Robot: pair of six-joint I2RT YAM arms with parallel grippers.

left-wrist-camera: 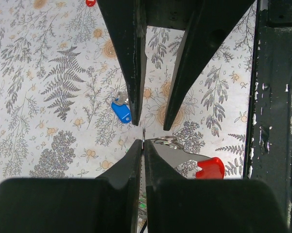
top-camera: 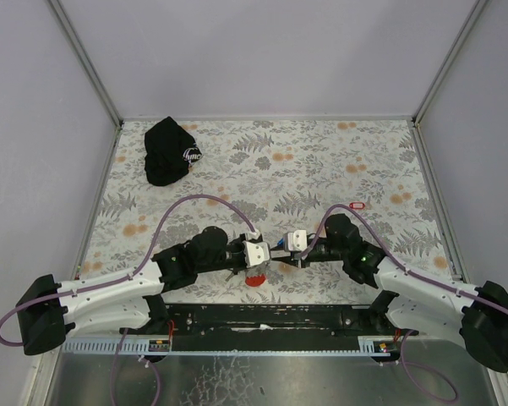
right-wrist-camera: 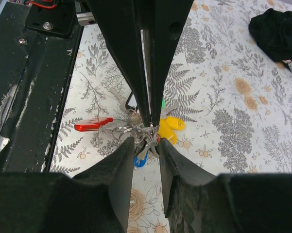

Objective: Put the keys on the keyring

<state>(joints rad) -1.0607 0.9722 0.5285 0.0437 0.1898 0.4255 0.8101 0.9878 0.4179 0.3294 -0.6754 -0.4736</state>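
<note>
Both grippers meet tip to tip near the front of the table. My left gripper (left-wrist-camera: 144,143) is shut on the thin edge of the keyring (left-wrist-camera: 166,141), which carries a grey-white bar (left-wrist-camera: 184,154) and a red rounded piece (left-wrist-camera: 211,167). In the right wrist view a bunch of keys (right-wrist-camera: 148,138) hangs there, with a yellow tag (right-wrist-camera: 171,127) and a blue tag (right-wrist-camera: 141,160) showing. My right gripper (right-wrist-camera: 146,143) is closing, its fingertips on either side of the bunch. The blue key (left-wrist-camera: 121,110) lies beside one right finger. From above, the red piece (top-camera: 255,281) sits below the tips.
A black cap (top-camera: 171,150) with a white logo lies at the back left. A lone small red tag (top-camera: 358,205) rests on the floral cloth to the right. The black base rail (top-camera: 262,317) runs along the near edge, and grey walls enclose the table.
</note>
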